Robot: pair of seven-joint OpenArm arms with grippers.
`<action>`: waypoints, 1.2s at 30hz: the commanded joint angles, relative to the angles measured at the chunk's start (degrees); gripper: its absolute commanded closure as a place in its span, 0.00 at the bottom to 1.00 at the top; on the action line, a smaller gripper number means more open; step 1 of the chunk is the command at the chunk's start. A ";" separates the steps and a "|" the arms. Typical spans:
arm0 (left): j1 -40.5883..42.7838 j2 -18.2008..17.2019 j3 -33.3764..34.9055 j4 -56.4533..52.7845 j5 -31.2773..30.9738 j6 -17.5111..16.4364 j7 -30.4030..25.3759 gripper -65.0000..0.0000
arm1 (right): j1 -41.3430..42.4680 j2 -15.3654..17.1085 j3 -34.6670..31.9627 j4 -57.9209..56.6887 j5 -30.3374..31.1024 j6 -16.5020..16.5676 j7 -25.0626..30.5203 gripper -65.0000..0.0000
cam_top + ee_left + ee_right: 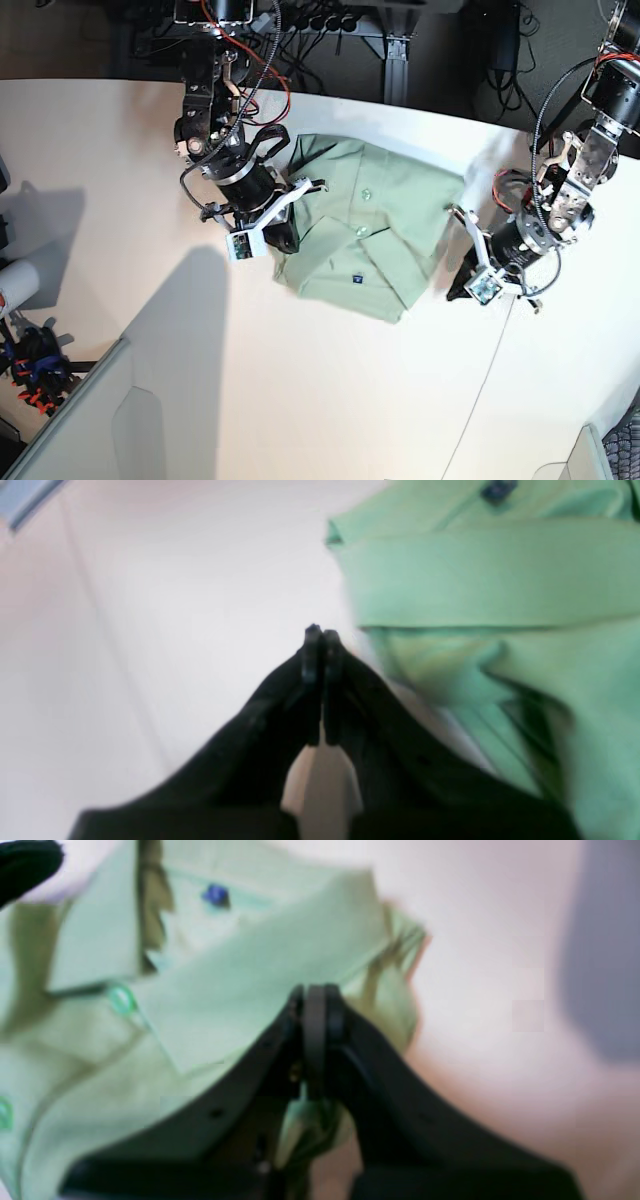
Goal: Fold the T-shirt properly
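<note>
The pale mint-green short-sleeved fabric T-shirt, already gathered into a compact bundle, lay at the centre of the base frame on the white curved counter, collar toward the lower edge and its tiny blue tag showing.

Lower right of centre, the black left gripper hung just off the bundle's right edge over bare counter; its wrist view showed the jaws pressed together on nothing, with the collar band and tag lying apart in the upper right of that frame.

At centre left, the black right gripper sat at the bundle's left edge. Its wrist view showed the jaws pressed together above the collar, a green button to the left and a scrap of green cloth visible low between the fingers; whether cloth was truly pinched could not be told through the blur.

Judged from the shape of the bundle, the main folds were made and the work stood near its end. The next move would likely call for drawing both arms back without dragging the layers apart.
</note>
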 commanded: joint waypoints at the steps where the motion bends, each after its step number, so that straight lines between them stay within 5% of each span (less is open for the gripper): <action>1: -1.70 -0.55 -0.94 2.73 -0.72 0.46 -1.53 1.00 | 0.90 0.11 0.11 2.21 1.07 0.02 1.55 1.00; 7: -0.07 -2.27 -4.87 11.06 -2.05 0.42 4.15 1.00 | 0.39 0.13 0.33 9.84 3.61 0.07 -0.83 1.00; 12: 11.41 -6.69 -11.52 26.60 -4.59 0.17 8.94 1.00 | -6.62 0.46 2.89 19.34 4.15 0.07 -2.10 1.00; 19: 28.89 -9.35 -24.02 41.09 -10.45 -5.25 15.72 1.00 | -18.34 6.36 10.62 28.37 10.84 0.24 -3.23 1.00; 28: 50.82 -9.33 -36.50 43.41 -12.70 -7.61 17.79 1.00 | -35.63 12.50 22.84 30.97 23.17 0.24 -6.78 1.00; 36: 65.42 -9.35 -37.38 37.66 -9.70 -7.54 18.67 1.00 | -51.10 15.32 24.30 29.73 28.15 0.24 -9.68 1.00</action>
